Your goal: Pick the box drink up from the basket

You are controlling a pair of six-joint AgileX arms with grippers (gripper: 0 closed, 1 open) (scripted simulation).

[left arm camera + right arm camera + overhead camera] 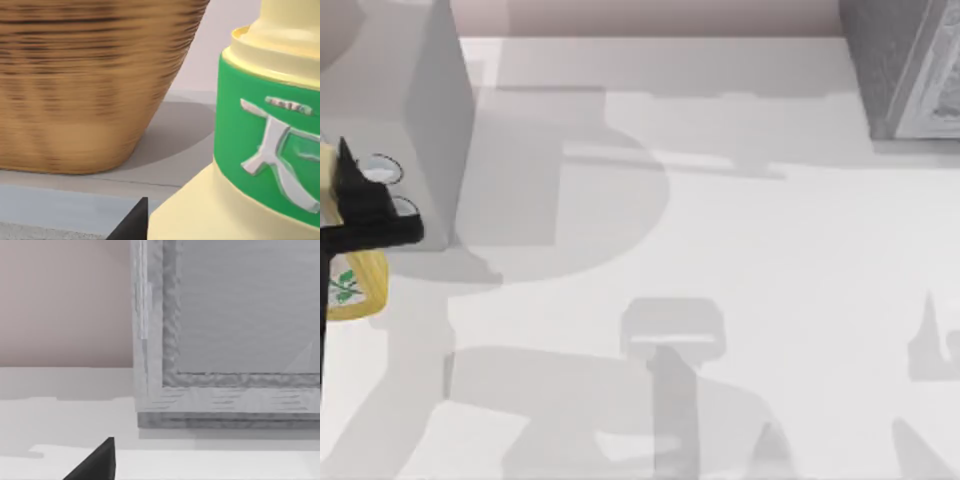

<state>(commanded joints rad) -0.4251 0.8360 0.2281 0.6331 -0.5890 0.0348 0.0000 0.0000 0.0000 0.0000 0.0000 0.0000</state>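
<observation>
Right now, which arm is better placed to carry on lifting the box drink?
Left. The left gripper sits on the box drink at the table's left edge, beside the basket.

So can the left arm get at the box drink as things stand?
Probably yes. The left gripper sits at the table's far left, right over the box drink, and its wrist camera sees the drink's green band up close beside the basket, with nothing between. Whether it already grips is unclear.
</observation>
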